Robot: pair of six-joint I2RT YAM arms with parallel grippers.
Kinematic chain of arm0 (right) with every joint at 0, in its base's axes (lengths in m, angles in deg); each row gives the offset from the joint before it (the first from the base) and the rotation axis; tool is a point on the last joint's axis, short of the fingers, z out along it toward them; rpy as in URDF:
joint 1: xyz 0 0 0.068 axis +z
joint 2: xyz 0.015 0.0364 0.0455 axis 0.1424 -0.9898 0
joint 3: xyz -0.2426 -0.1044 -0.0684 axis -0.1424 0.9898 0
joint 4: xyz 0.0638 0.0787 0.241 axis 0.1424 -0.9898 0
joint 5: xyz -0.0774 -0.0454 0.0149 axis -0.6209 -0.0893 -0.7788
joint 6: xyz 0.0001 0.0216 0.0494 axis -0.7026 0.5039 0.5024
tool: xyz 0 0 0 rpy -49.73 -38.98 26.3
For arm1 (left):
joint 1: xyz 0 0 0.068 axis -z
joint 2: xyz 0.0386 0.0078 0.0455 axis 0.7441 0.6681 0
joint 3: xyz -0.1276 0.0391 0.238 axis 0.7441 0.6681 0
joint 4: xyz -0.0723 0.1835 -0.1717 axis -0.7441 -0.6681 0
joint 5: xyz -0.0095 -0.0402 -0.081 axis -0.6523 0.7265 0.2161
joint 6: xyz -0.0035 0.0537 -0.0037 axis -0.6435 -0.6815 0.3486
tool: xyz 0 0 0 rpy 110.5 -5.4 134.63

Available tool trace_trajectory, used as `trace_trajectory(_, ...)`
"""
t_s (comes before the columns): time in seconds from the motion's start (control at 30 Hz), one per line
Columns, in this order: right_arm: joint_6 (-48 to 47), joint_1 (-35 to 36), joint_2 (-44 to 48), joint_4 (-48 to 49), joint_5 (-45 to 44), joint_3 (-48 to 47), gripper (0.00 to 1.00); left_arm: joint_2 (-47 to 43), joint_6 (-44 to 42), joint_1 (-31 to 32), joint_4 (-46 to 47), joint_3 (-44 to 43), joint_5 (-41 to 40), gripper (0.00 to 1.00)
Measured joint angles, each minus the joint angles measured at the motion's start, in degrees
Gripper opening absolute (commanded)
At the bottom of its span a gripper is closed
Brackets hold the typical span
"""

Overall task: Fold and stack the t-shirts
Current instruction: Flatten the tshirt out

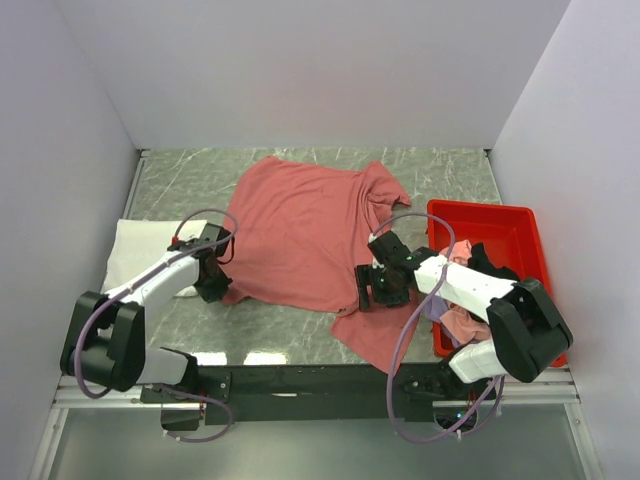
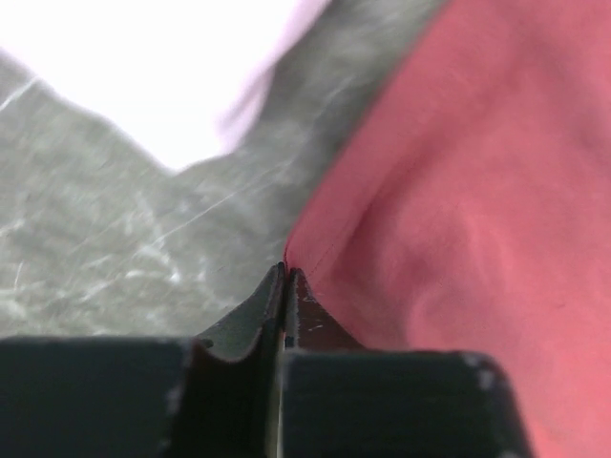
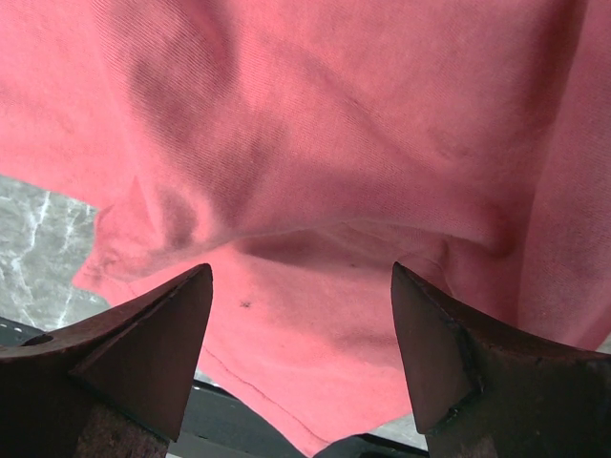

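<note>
Marble table [image 1: 180, 180]: left gripper [image 2: 286, 277] pinches red t-shirt [image 1: 300, 230] edge; right gripper [image 3: 301, 272] apart above it.

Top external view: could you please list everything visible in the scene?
red t-shirt: one, dusty red, spread across the table's middle.
white t-shirt: one, white, flat at the left side.
tray: one, bright red, right side.
bunched clothes: count unclear, pink, lavender, black, inside the tray.
table: one, grey marble, beneath everything.
left gripper: one, black, shut on the red t-shirt's left edge.
right gripper: one, black, open above its near hem.
</note>
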State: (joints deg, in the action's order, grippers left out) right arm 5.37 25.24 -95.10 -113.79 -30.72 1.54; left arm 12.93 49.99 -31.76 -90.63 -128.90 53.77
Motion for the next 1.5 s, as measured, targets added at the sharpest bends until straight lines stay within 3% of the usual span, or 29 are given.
trace_trajectory(0.3, 0.3, 0.0, 0.5, -0.1, 0.4, 0.7, 0.81, -9.0, 4.7, 0.0, -3.6, 2.8, -2.4, 0.01)
trace_trajectory(0.6, 1.7, 1.3, 11.0, -4.1, -0.5, 0.7, 0.82, -12.5, 10.6, 0.0, -7.0, 2.9, -8.1, 0.01)
trace_trajectory(0.83, 9.4, 16.0, 14.3, -8.8, -1.7, 3.8, 0.81, -16.2, 10.6, 0.0, -4.9, 5.6, -8.1, 0.01)
trace_trajectory(1.03, 18.9, 23.9, 14.3, -13.4, -2.2, 10.0, 0.81, -22.4, 9.4, 0.0, -2.2, 8.3, -7.4, 0.01)
trace_trajectory(1.3, 25.2, 30.3, 11.8, -14.8, -3.2, 10.6, 0.75, -22.7, 9.3, 0.0, -1.1, 8.4, -7.2, 0.01)
trace_trajectory(1.5, 27.8, 31.7, 10.2, -16.3, -4.6, 10.1, 0.53, -21.9, 9.4, 0.0, -0.5, 8.8, -7.2, 0.01)
